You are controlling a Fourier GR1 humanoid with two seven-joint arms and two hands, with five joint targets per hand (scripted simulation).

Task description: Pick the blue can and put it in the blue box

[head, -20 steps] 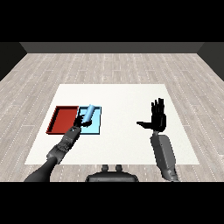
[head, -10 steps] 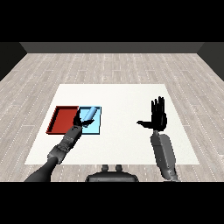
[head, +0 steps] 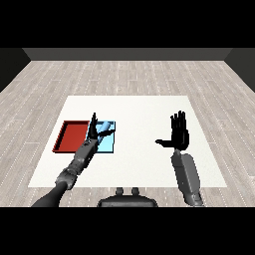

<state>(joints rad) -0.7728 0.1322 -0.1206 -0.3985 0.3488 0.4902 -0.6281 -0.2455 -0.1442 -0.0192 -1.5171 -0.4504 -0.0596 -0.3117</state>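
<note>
At the far left of the white desk [head: 134,164] lies the red tray [head: 72,137], its right edge partly covered by the left forearm that rises from the lower left corner. Touching its right side is the light blue tray [head: 107,144], whose left portion is hidden behind the left hand [head: 92,130]. That hand is raised over the seam between the two trays, fingers straight and pointing away from the robot, curled round nothing. The blue can [head: 104,130] lies on its side in the blue tray, just right of those fingers, slanting up toward the tray's far right corner; its pale colour blends with the tray floor, so its outline is hard to make out, and its near end is masked by the hand. Whether the fingers touch it cannot be told. Well apart, on the right half of the desk, the right hand [head: 179,135] stands upright above the surface, fingers spread straight and thumb stuck out to the left, holding nothing.
</note>
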